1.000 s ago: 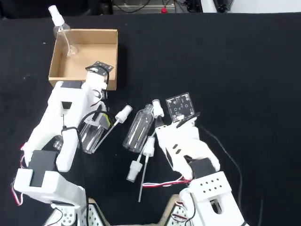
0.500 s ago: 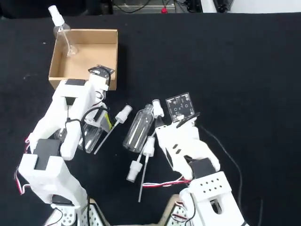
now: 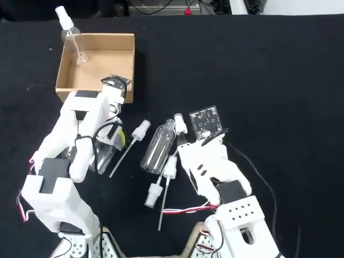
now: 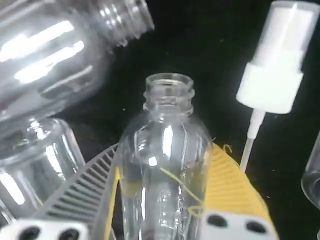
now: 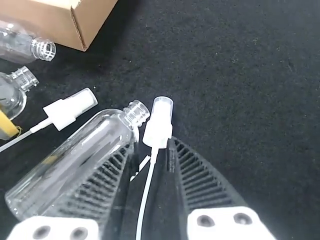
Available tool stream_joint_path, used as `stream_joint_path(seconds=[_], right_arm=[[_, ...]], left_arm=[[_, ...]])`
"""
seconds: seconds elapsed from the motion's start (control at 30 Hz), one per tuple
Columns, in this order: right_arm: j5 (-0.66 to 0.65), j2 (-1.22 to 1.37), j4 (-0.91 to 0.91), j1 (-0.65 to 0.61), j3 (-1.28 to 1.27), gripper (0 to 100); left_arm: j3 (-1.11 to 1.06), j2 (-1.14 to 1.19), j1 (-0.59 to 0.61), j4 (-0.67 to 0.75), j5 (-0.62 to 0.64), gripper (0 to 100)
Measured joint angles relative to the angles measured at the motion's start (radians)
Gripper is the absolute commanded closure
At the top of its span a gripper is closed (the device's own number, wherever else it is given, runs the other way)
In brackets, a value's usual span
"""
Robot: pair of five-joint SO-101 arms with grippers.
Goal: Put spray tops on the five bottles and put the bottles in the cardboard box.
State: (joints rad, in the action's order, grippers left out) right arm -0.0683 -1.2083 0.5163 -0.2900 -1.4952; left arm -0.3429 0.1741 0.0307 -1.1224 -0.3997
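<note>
- Bottle, open-necked (image 4: 165, 170): it sits between the left gripper's (image 4: 165, 150) fingers, one grey and ribbed, one yellow, which are closed against its sides. In the high view this gripper (image 3: 110, 141) is low over the black surface (image 3: 258, 80), near the front wall of the cardboard box (image 3: 94, 62).
- Two capless bottles (image 4: 50, 50) lie just beside the gripped one.
- A capped bottle (image 3: 69, 32) leans at the box's far corner, its white spray head above the rim.
- The right gripper (image 5: 152, 147) is empty and part open, above a loose spray top (image 5: 159, 125) on the surface. The head lies out past the fingertips and the thin tube runs back below them.
- A long bottle (image 5: 75, 160) lies on the surface along the right gripper's side. Its open neck is just beside the loose spray top's head.
- A loose spray top (image 3: 141, 130) lies between the two grippers, its tube slanting toward the left arm.
- Two spare spray tops (image 3: 170, 167) lie near the long bottle's base, close to the right arm.
</note>
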Motion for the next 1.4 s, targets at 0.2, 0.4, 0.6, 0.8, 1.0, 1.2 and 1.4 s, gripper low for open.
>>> stream_joint_path(seconds=[0.2,0.4,0.6,0.8,1.0,1.2,1.4], right_arm=[[0.0,0.0,0.0,0.0,0.0,90.0],[0.0,0.0,0.0,0.0,0.0,90.0],[0.0,0.0,0.0,0.0,0.0,90.0],[0.005,0.002,0.051,0.0,0.017,90.0],[0.066,0.002,0.207,0.008,0.167,90.0],[0.072,0.002,0.301,0.008,0.299,90.0],[0.072,0.17,0.302,0.008,0.413,90.0]], left_arm=[[0.018,-0.02,0.0,-0.071,0.0,83],[0.008,-0.215,0.0,-0.178,0.0,83],[-0.097,-0.405,0.049,-0.235,0.0,83],[-0.244,-0.606,0.104,-0.247,0.0,83],[-0.351,-0.798,0.117,-0.195,0.107,83],[-0.439,-0.876,0.092,-0.183,0.181,83],[-0.549,-0.928,0.092,-0.097,0.192,83]])
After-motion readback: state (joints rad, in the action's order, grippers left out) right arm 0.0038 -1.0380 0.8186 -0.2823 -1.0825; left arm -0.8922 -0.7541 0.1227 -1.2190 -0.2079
